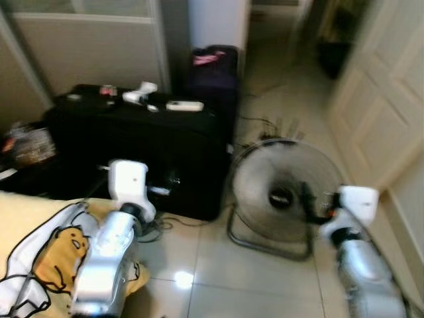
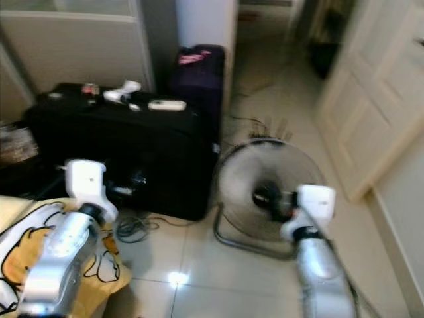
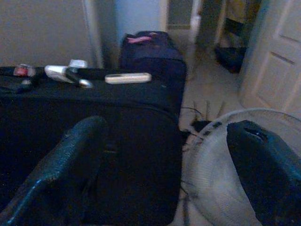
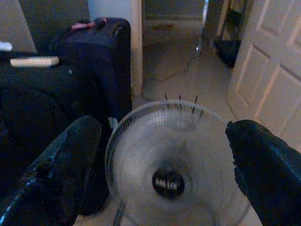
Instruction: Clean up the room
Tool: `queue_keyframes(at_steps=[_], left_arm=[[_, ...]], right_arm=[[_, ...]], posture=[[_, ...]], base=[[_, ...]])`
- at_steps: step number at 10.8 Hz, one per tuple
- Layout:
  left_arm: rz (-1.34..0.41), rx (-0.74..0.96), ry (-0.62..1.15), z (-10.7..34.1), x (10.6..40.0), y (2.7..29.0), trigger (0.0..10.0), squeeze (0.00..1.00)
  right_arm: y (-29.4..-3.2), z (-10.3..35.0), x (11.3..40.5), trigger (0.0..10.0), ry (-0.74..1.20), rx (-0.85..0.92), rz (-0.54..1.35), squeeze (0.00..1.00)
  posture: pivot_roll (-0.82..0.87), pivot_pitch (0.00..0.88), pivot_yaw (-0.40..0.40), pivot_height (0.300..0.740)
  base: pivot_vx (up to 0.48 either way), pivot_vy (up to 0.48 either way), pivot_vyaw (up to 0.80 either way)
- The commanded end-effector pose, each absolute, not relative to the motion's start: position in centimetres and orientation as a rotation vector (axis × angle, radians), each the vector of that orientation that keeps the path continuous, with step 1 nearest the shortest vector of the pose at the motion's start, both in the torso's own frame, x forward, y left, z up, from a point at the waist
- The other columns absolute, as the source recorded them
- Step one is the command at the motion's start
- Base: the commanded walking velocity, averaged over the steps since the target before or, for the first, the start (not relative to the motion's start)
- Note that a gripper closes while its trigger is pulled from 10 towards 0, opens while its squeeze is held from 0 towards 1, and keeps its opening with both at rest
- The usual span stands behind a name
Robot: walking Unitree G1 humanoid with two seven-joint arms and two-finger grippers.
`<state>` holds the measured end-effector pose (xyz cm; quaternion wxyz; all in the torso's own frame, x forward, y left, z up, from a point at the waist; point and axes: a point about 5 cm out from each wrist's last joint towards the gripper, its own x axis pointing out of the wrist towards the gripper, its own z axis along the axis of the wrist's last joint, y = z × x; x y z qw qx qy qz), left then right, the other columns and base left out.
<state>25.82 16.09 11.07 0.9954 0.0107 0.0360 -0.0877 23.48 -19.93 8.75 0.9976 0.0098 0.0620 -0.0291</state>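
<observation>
A large black suitcase (image 1: 132,146) lies on the floor, with a white remote (image 1: 185,105), a white gadget (image 1: 139,94) and small bits on top. To its right a round floor fan (image 1: 281,195) stands on the tiles. A yellow cartoon blanket (image 1: 40,258) lies at the lower left. My left gripper (image 3: 164,174) is held up in front of the suitcase, open, with nothing between its fingers (image 3: 66,169). My right gripper (image 4: 162,174) faces the fan (image 4: 169,160), also open and holding nothing.
A dark purple suitcase (image 1: 215,73) stands upright behind the black one. A white panelled door (image 1: 377,112) is on the right. Cables (image 1: 159,228) trail on the tiles by the suitcase. Clutter (image 1: 26,146) sits at the far left. A hallway opens beyond.
</observation>
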Motion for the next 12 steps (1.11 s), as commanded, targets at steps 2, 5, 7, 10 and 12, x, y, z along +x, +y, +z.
queue_keyframes(at_steps=[2,5,7,10,12], left_arm=[[-0.133,0.045,0.054,11.6,25.6,17.3,10.0,0.00],[-0.159,0.057,0.056,11.7,25.6,16.7,10.0,0.00],[-0.168,0.057,0.053,11.8,25.7,16.6,10.0,0.00],[-0.198,0.057,0.072,11.5,25.7,16.2,10.0,0.00],[-0.206,0.069,0.070,11.5,25.6,16.1,10.0,0.00]], right_arm=[[-19.3,9.1,24.2,10.0,0.104,0.042,-0.031,0.00],[-18.8,9.1,24.0,10.0,0.093,0.034,-0.003,0.00],[-18.6,9.0,23.8,10.0,0.096,0.026,-0.017,0.00],[-18.6,8.6,23.6,10.0,0.109,-0.019,-0.067,0.00],[-18.7,8.4,23.6,10.0,0.124,-0.003,-0.083,0.00]], posture=[[-0.08,0.000,-0.004,0.740],[-0.08,0.000,0.000,0.740],[-0.09,0.000,0.006,0.740],[-0.09,0.000,0.013,0.740],[-0.09,0.000,0.016,0.740]], base=[[0.283,0.000,0.00],[0.284,0.000,0.00],[0.285,0.000,0.00],[0.095,0.000,0.00],[0.000,0.000,0.00]])
